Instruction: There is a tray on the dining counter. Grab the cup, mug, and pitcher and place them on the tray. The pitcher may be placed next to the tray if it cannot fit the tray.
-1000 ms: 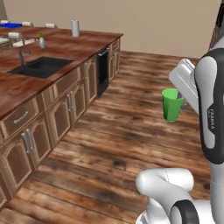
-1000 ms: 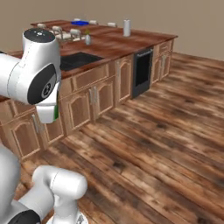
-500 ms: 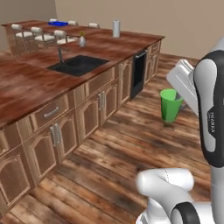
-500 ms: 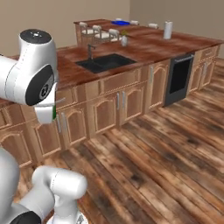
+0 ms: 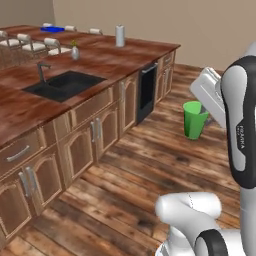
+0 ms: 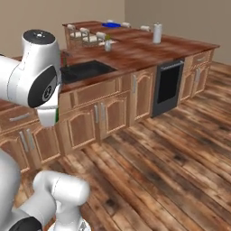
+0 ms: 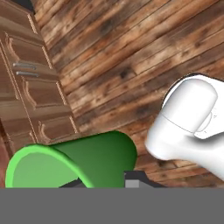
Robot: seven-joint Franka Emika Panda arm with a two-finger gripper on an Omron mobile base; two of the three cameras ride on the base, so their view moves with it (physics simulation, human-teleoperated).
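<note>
1. Green cup carried in the air above the plank floor, at about 3 o'clock in the left base view, close against the white hand of the arm.
2. Jaws closed on the cup; in the hand view, one dark finger showing inside its mouth, the other outside its wall.
3. In the hand view, cup lying sideways across the bottom, open mouth toward 8 o'clock, lower part cut off by the frame edge.
4. In the right base view, cup almost wholly hidden behind the arm; just a thin green strip visible at the arm's edge, toward 9 o'clock.
5. Blue tray far off on the dining surface, at about 11 o'clock in the left base view; small, rim hard to make out. Same tray near 12 o'clock in the right base view.
6. Pale stools beside that surface, partly cut off at the left edge.
7. Dark sink set in the nearer kitchen surface, faucet behind it.
8. Contents of the tray impossible to tell at this distance.
</note>
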